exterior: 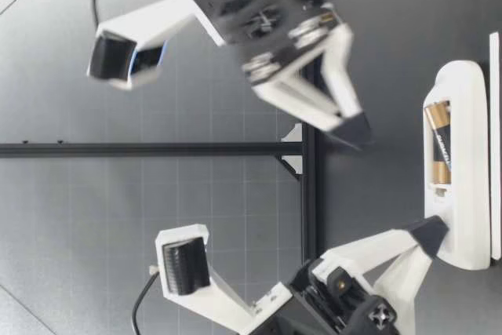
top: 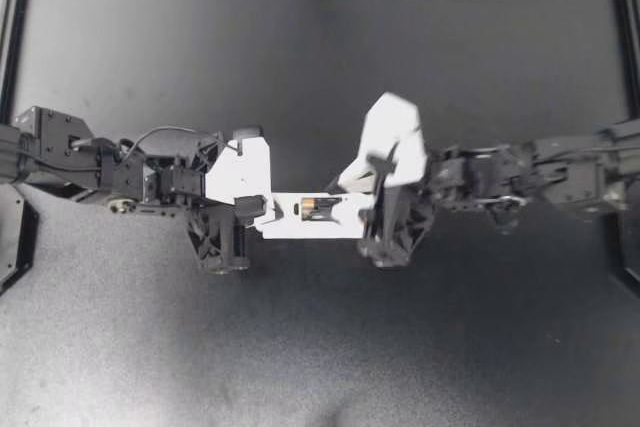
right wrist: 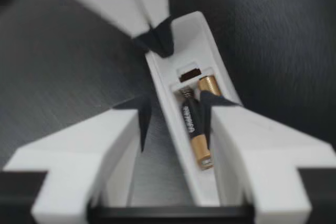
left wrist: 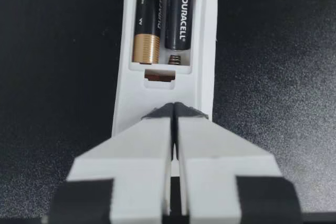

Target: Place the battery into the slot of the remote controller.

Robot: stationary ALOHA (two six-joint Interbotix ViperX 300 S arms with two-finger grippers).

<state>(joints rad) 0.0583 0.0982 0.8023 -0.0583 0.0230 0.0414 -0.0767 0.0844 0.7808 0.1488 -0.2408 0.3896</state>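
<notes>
White remote: left end effector closed, touching its end; right end effector spread over batteries.

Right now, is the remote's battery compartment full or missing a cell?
Full. In the left wrist view two batteries lie side by side in the open compartment of the remote controller, no bay empty.

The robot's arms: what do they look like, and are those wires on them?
My left gripper and right gripper are mounted on black, boxy, jointed arms. The fingers are white, wedge-shaped plastic, tipped with black pads. Yes, a thin black cable loops over the left arm.
</notes>
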